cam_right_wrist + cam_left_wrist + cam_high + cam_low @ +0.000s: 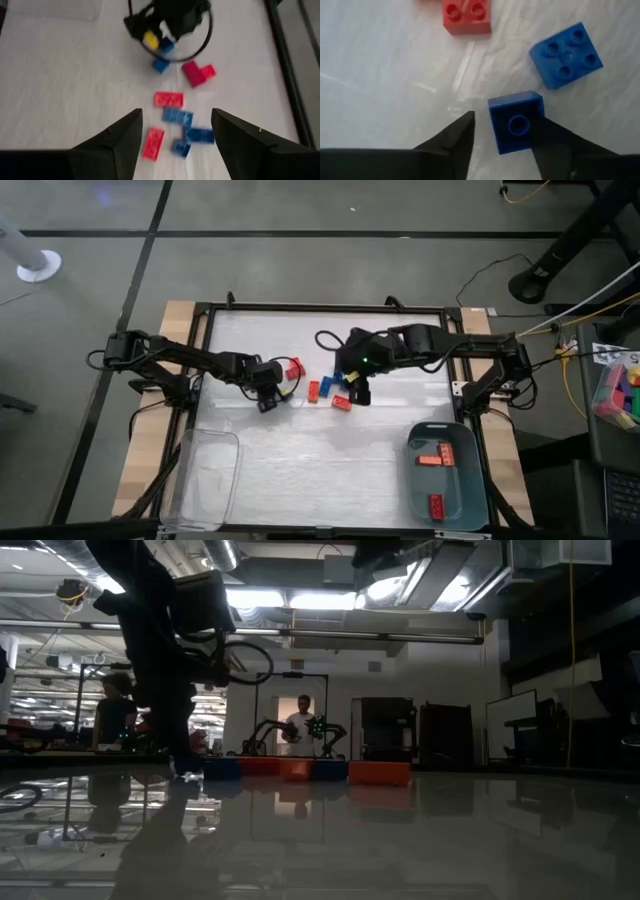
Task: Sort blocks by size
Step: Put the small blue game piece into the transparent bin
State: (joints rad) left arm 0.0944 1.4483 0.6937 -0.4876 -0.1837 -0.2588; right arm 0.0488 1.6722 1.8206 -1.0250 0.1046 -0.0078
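Table (pixel 330 460): a white-topped surface in a dark frame, reached over by both arms from opposite sides.
Clear bin (pixel 205 478): set on the table nearer the left arm's side, well apart from the left gripper.
Blue-grey bin (pixel 470 485): set well apart from the right gripper on that arm's side; two orange-red long blocks (pixel 434 457) and one red block (pixel 436 503) are seen inside it.
Left gripper (pixel 502 131): lowered to the table; its fingers (pixel 457 137) are set apart around a small blue block (pixel 516 121), one finger touching or just beside the block, the other separated from it by a gap. No firm grip can be confirmed.
Right gripper (pixel 175 130): held above the table with its fingers spread wide and nothing between them.
Loose blocks: a blue square block (pixel 566 54) and a red block (pixel 467 16) lie just beyond the left gripper. A red long block (pixel 168 99), blue blocks (pixel 178 117) and another red block (pixel 153 142) lie between and beneath the right gripper's fingers.
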